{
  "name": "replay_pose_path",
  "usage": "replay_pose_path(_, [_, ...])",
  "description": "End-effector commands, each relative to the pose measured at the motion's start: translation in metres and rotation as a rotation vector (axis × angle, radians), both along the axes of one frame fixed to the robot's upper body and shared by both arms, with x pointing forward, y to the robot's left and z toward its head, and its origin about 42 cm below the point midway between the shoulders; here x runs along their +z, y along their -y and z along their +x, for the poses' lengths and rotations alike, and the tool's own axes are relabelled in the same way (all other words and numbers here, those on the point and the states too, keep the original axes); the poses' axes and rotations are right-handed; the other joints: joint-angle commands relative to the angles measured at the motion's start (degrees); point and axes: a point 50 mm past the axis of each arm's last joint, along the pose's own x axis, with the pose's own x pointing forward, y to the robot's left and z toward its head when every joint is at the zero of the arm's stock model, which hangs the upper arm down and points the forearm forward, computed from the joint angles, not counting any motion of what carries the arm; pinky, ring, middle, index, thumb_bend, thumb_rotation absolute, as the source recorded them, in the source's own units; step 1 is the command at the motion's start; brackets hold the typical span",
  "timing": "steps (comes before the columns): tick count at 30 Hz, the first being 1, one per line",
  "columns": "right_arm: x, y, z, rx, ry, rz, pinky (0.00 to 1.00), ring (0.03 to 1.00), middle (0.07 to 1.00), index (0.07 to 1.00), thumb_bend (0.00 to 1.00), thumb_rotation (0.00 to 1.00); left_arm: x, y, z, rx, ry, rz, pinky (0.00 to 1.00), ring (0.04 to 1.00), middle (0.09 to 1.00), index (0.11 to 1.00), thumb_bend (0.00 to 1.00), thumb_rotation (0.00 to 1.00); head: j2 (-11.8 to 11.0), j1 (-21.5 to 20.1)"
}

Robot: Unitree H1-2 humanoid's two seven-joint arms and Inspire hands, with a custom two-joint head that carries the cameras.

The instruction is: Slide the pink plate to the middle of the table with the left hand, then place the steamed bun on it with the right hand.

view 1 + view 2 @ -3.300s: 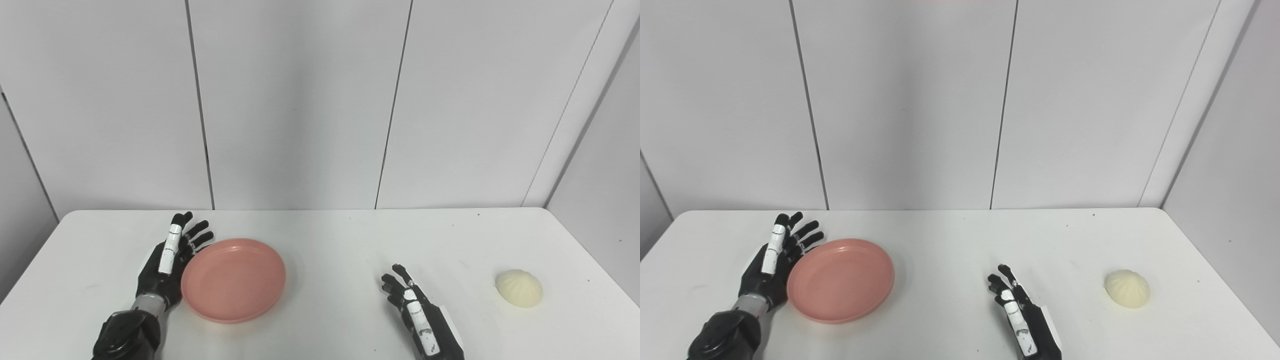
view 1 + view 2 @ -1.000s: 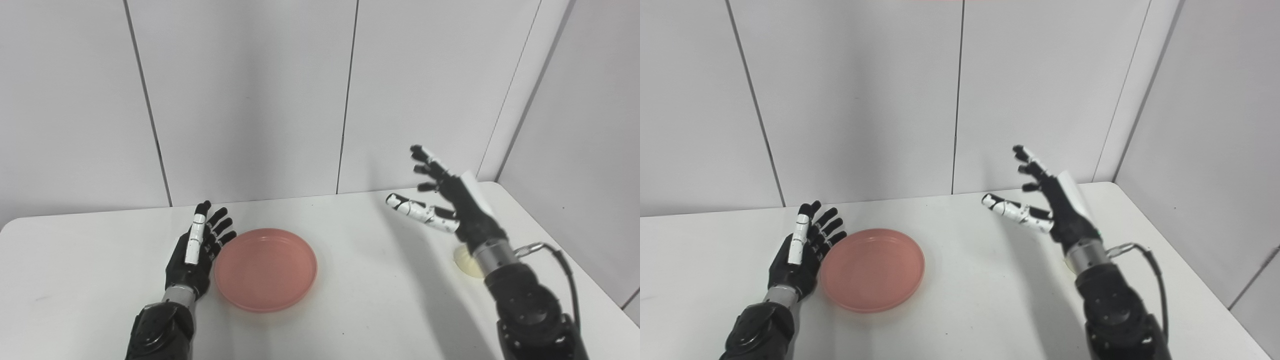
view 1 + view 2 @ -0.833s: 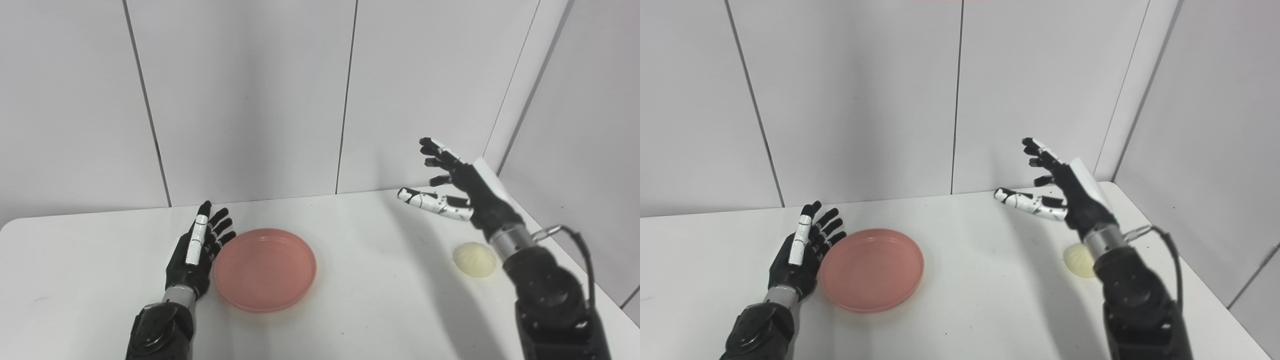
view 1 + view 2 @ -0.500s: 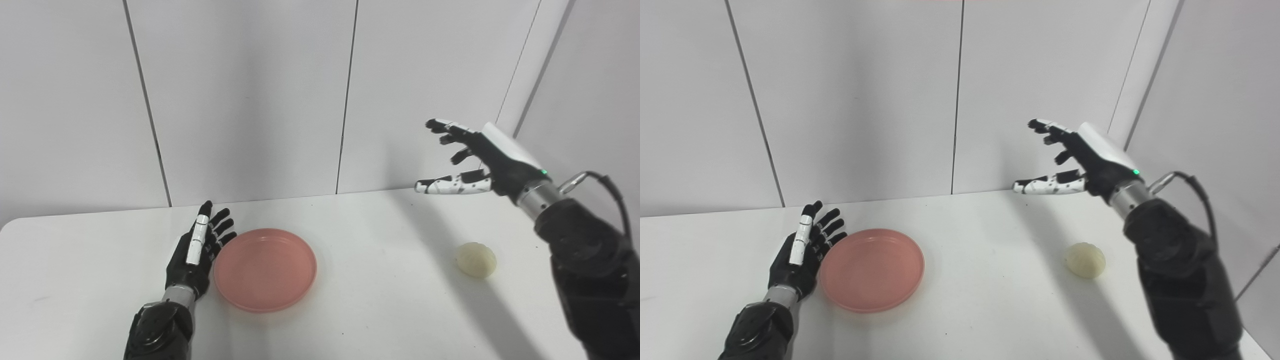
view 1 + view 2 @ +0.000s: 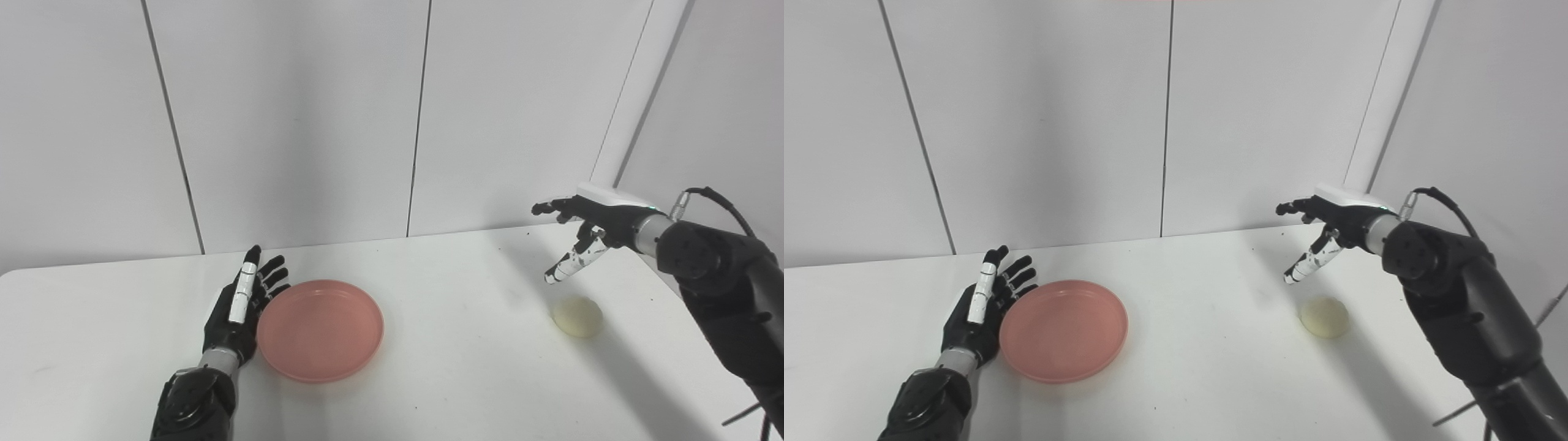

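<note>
- The left hand (image 5: 240,306) has its fingers spread and straight, grasping nothing; it stands on edge on the table (image 5: 465,367), palm side toward the pink plate (image 5: 320,329), just beside the plate's left rim. Whether the palm actually touches the rim cannot be made out.
- The right hand (image 5: 588,223) hangs in the air with its fingers loose and apart, the thumb (image 5: 568,264) angled down — it holds nothing.
- The steamed bun (image 5: 576,316) lies on the table below and a little nearer than that hand, clear of it, well apart from the plate.
- The plate sits left of the table's middle, flat and holding nothing.
- The right forearm runs off the lower right corner of both views; the left forearm is cut off at the bottom edge.
- The table's right edge is partly hidden behind the right arm.
</note>
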Motion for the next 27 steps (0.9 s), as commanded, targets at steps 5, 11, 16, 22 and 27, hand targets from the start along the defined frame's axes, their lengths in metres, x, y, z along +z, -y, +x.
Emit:
replay_pose_path(5, [0.012, 0.0, 0.006, -0.04, 0.033, -0.075, 0.73, 0.905, 0.924, 0.861, 1.0, 0.25, -0.002, 0.001, 0.001, -0.016, -0.025, 0.025, 0.78, 0.857, 0.861, 0.983, 0.73, 0.84, -0.1, 0.1])
replay_pose_path(11, [0.002, 0.0, 0.011, -0.054, -0.015, -0.091, 0.78, 0.919, 0.925, 0.863, 1.0, 0.25, -0.002, 0.002, 0.001, -0.021, -0.027, 0.029, 0.77, 0.85, 0.854, 0.989, 0.74, 0.84, 0.0, 0.2])
replay_pose_path(16, [-0.003, -0.001, 0.015, -0.07, -0.038, -0.114, 0.8, 0.94, 0.94, 0.869, 1.0, 0.25, -0.002, 0.003, 0.001, -0.023, -0.03, 0.028, 0.76, 0.843, 0.856, 0.993, 0.73, 0.84, -0.1, 0.3])
replay_pose_path(22, [-0.01, 0.003, 0.018, -0.07, -0.053, -0.145, 0.79, 0.922, 0.931, 0.865, 1.0, 0.29, -0.002, 0.003, 0.0, -0.028, -0.028, 0.031, 0.75, 0.839, 0.86, 0.999, 0.72, 0.84, 0.0, 0.3])
replay_pose_path(27, [-0.018, 0.006, 0.023, -0.07, -0.066, -0.172, 0.77, 0.912, 0.923, 0.856, 1.0, 0.32, -0.003, 0.003, 0.001, -0.028, -0.034, 0.032, 0.76, 0.838, 0.857, 1.0, 0.72, 0.83, 0.1, 0.3])
